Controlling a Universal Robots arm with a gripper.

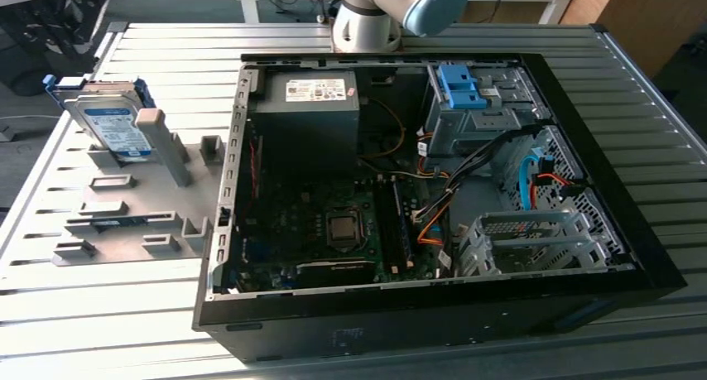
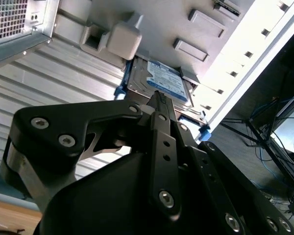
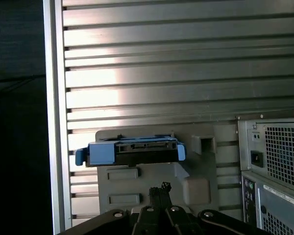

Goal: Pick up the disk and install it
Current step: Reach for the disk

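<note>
A ribbed metal worktop (image 1: 144,40) is filling the scene, with dark floor showing past its edge on the exterior view's left and wooden furniture standing beyond its far corner on the exterior view's right.

Near that left edge a grey fixture plate (image 1: 132,223) is lying flat on the worktop. The disk (image 1: 111,127) is standing in the plate's far end, leaning back in its blue frame, label facing out.

In both wrist views the gripper (image 2: 158,97) (image 3: 160,188) is hanging apart from the disk (image 2: 161,81) (image 3: 132,152), aimed at it. Its tips are sitting clenched together, grasping nothing.

At the worktop's far edge the arm's base (image 1: 382,20) is rising behind the open computer case (image 1: 651,264), which is lying on its side across the worktop's middle and right. Inside it, a grey power supply (image 1: 310,115) is sitting at the far left corner above the motherboard (image 1: 331,223). Orange cables (image 1: 431,214) are running between the motherboard and a metal drive cage, which is carrying a bare blue bracket (image 1: 462,86). A blue cable (image 1: 521,177) is curving along the right wall.
</note>
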